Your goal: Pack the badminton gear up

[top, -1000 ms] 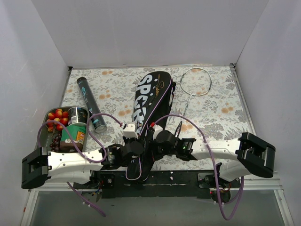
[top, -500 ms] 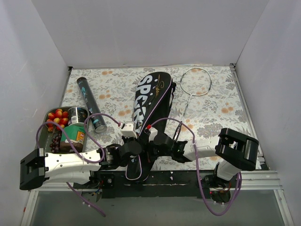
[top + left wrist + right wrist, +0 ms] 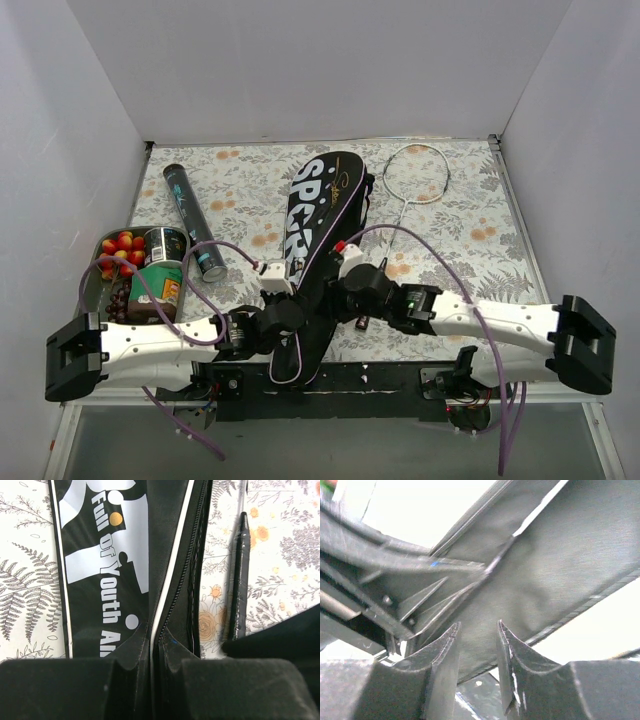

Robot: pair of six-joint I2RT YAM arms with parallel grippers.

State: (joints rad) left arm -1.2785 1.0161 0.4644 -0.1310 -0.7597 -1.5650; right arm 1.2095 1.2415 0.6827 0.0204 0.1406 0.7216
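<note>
One racket bag (image 3: 322, 200), one racket (image 3: 400, 218) and one shuttle tube (image 3: 193, 222) lie on the table (image 3: 480, 200), top view; the black bag, lettered white, runs mid-table toward both arms, racket right of it, tube left. Left wrist view: left gripper (image 3: 155, 655) clamped on the bag's zip edge. Right wrist view: right gripper (image 3: 477, 650) jaws apart, bag fabric just beyond the tips
</note>
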